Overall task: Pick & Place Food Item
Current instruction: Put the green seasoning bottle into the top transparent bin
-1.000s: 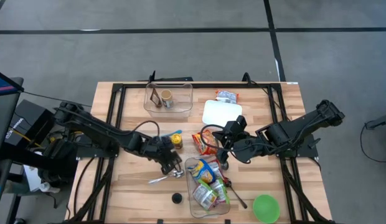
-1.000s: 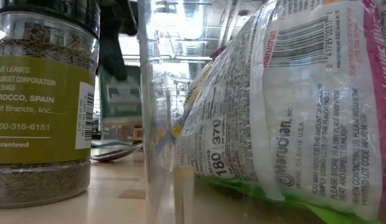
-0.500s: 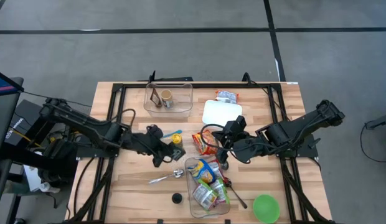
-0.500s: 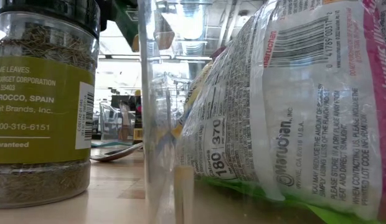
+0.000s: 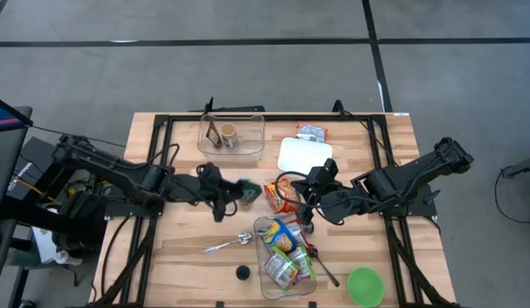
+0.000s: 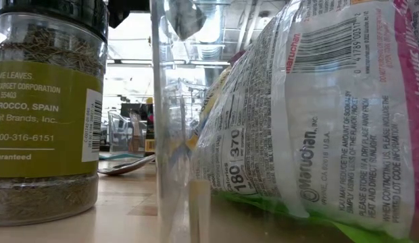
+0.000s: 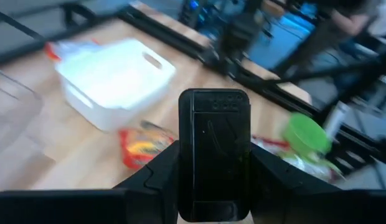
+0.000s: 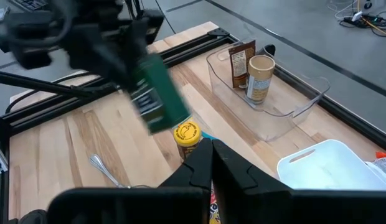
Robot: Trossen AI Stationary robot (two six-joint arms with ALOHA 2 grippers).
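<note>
I am watching the left gripper (image 5: 238, 193) hanging above the table's middle, clamped on a dark green box (image 5: 248, 192); in the right wrist view that box (image 8: 157, 94) is tilting in the air, its label too blurred to read; in the left wrist view the box (image 7: 214, 158) is filling the space between my fingers (image 7: 157, 180) and covering whatever lies straight ahead of it; past the claw on one side I am making out a white tray (image 7: 115, 78), and just beyond the box a red snack bag (image 7: 143, 147), partly hidden and smeared; the green lid (image 7: 307, 133) farther off is blurred too; the yellow-capped bottle (image 8: 187, 134) is standing on the table below the held box, and from overhead I cannot find it behind the arm; the right gripper (image 5: 305, 216) is waiting with its fingers (image 8: 200, 169) pressed together and nothing between them, just beside the clear bin (image 5: 309, 289) of packets; the spoon (image 5: 228, 244) is lying on the wood near the left claw, toward the front edge; the low view is almost wholly blocked by a spice jar (image 6: 47, 111) and a noodle packet (image 6: 311, 115), with only a dark scrap of arm at its upper edge
</note>
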